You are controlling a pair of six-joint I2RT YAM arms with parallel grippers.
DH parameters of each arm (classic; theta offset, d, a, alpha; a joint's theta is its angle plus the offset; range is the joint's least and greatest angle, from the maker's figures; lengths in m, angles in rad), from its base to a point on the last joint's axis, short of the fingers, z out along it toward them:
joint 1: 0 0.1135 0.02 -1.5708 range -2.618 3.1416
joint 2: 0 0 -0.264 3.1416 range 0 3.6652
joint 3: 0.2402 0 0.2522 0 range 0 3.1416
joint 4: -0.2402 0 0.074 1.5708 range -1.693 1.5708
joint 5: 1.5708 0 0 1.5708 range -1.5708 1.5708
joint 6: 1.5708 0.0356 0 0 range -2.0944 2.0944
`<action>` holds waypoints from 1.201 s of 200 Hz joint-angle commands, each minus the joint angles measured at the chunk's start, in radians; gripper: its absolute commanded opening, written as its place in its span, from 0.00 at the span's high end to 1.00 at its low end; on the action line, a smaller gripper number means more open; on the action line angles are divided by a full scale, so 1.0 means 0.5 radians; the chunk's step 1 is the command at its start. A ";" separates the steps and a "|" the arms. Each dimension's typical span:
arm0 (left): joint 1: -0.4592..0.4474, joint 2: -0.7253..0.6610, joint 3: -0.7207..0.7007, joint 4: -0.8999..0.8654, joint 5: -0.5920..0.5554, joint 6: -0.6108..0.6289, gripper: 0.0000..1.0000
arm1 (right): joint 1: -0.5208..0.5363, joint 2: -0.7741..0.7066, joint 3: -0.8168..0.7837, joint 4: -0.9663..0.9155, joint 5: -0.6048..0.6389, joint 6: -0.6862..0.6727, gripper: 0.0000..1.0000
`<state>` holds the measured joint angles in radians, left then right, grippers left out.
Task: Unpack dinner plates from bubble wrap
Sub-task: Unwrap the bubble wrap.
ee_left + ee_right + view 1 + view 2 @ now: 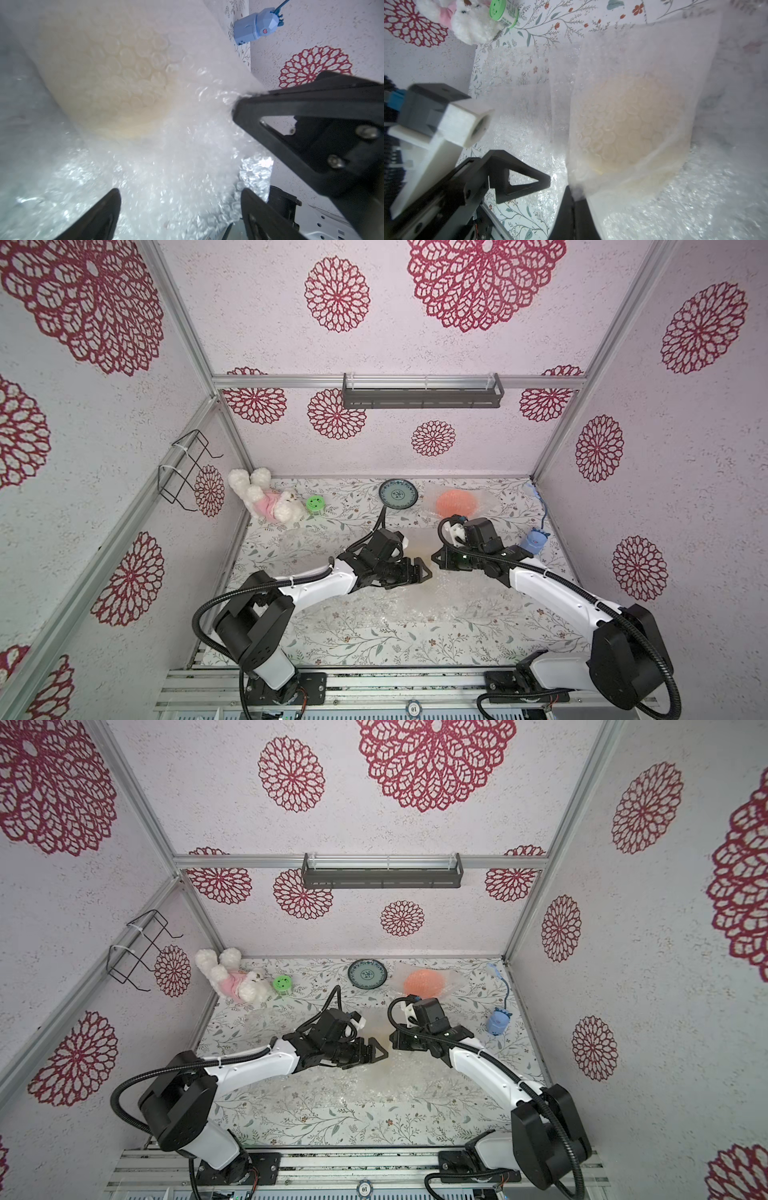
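A cream dinner plate (633, 124) sits inside a fold of bubble wrap (643, 52) lifted at mid-table, and in the left wrist view this plate (116, 83) shows dimly through the bubbles. My right gripper (574, 194) is shut on the wrap's edge. My left gripper (180, 207) is open just beside it, with wrap in front of its fingers (104, 214). In both top views the two grippers (426, 570) (435, 558) nearly meet. A blue-green plate (398, 493) lies bare at the back. An orange plate (456, 502) lies wrapped beside it.
Loose bubble wrap sheets (415, 605) lie flat on the floral table (332, 639) under and in front of the arms. A plush toy (266, 499) and a green disc (316, 503) sit at the back left. A blue toy (534, 541) stands at the right wall.
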<state>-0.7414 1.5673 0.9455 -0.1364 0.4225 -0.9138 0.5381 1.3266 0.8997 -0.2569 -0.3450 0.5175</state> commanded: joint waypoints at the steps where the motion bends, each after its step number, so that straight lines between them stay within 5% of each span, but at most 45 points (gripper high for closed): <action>1: 0.059 -0.192 -0.051 -0.100 -0.107 0.003 0.02 | 0.088 -0.015 0.144 -0.011 -0.015 -0.056 1.00; 91: 0.347 -0.614 -0.291 -0.555 -0.594 -0.130 0.01 | 0.642 0.673 0.474 0.199 0.257 0.081 0.98; 132: 0.453 -0.711 -0.386 -0.589 -0.601 -0.173 0.01 | 0.767 0.972 0.675 0.246 0.220 0.074 0.69; 166: 0.482 -0.814 -0.391 -0.612 -0.581 -0.112 0.02 | 0.708 0.823 0.711 0.171 0.112 -0.055 0.40; 200: 0.418 -0.873 -0.296 -0.600 -0.481 0.014 0.00 | 0.502 0.534 0.659 0.067 -0.045 -0.154 0.25; 240: 0.068 -0.677 0.088 -0.891 -0.832 0.249 0.00 | 0.060 0.163 0.368 0.097 -0.320 -0.142 0.15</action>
<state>-0.6132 1.1706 0.8818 -0.4988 0.1123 -0.8841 0.6735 1.5143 1.1553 -0.2180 -0.3969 0.4629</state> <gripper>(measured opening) 0.998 0.823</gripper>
